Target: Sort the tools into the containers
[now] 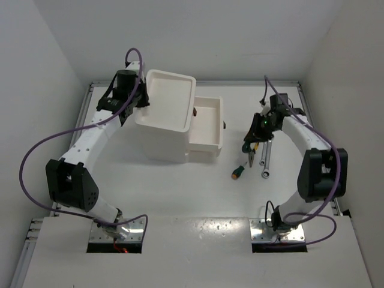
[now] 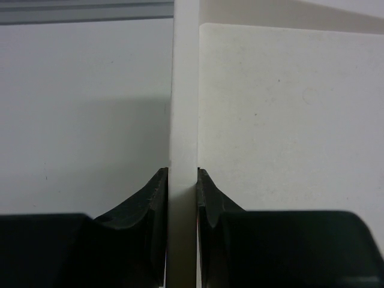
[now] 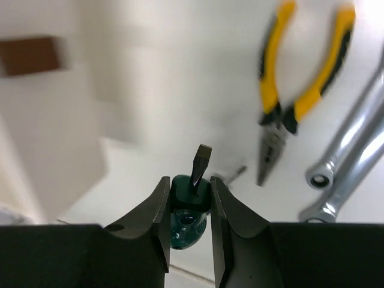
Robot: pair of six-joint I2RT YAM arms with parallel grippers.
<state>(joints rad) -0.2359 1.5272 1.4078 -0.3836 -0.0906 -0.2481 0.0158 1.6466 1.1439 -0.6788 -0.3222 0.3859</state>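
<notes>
My left gripper is pinched tight on the upright rim of the container, at its left side. My right gripper nips the screwdriver by its green handle. Its long axis runs along the fingers, handle end pointing out past them, left of the pliers.

The tabletop is plain white, and so are the container and its drawer. The drawer knobs are dark red-brown. One screwdriver has a green handle with an orange end. The second screwdriver has a dark, glossy green handle and a dark steel blade. The pliers have yellow handles edged in black and a grey metal nose. The two wrenches are bright silver. The arms are white with black joints, black jaws and purple cables.
</notes>
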